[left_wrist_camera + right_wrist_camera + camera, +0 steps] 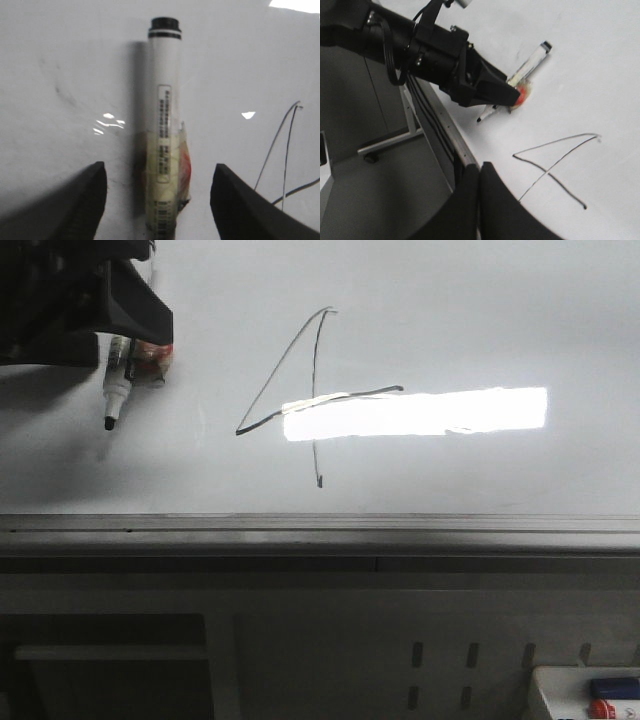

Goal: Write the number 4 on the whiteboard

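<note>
The number 4 [315, 390] stood complete on the whiteboard [480, 310]: a long diagonal, a wavy crossbar partly lost under a bright bar of glare, and a thin vertical stroke running down toward the board's grey edge rail [320, 530]. With all three strokes present, the writing step looked finished, and the step in hand seemed to be parting from the marker [116, 390], which lay flat on the board well to the left of the figure. In the left wrist view the left gripper [160, 200] had its fingers [80, 205] spread wide, the marker between them and touching neither, a band of tape round its barrel. The next move probably called for lifting that arm straight off the board without nudging the pen or smearing the ink. The right gripper [480, 200] hung near the rail with its fingers pressed together, holding nothing.
</note>
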Motion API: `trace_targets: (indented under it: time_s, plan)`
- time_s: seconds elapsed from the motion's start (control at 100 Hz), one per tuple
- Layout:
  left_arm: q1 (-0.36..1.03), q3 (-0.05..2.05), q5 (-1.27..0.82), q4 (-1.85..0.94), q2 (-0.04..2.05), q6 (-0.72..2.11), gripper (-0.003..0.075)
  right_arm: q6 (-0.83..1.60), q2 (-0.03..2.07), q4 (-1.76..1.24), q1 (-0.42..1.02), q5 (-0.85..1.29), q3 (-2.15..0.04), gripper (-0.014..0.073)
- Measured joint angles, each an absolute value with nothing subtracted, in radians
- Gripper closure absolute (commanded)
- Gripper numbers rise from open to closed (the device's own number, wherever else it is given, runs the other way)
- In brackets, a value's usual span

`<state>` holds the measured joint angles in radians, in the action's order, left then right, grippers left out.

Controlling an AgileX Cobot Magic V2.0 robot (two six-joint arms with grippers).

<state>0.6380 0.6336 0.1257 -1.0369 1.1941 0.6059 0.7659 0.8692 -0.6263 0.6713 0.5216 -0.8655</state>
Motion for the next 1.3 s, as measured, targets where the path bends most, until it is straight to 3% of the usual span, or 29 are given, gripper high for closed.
trace_targets:
  time_s: [0.19,0.34,0.44,0.61,0.87,1.3]
  plan:
    - [0.633,0.63,0.081,-1.015,1.022,0.644,0.029,0.766,0.738,-0.627,0.671,0.393,-0.823,0.0648]
    - [0.63,0.615,0.0,-0.945,0.846,0.747,0.0323,0.766,0.59,-0.617,0.67,0.232,-0.656,0.0648]
    - [0.624,0.558,-0.06,-0.905,0.724,0.77,0.0435,0.766,0.486,-0.615,0.669,0.081,-0.495,0.0648]
    - [0.622,0.41,-0.104,-0.887,0.521,0.779,0.0739,0.766,0.303,-0.615,0.667,-0.118,-0.246,0.0648]
    - [0.622,0.258,-0.112,-0.889,0.373,0.779,0.0741,0.766,0.112,-0.625,0.667,-0.296,-0.114,0.0648]
    - [0.622,0.243,-0.158,-0.907,0.37,0.779,0.0741,0.766,0.09,-0.627,0.667,-0.352,-0.114,0.0648]
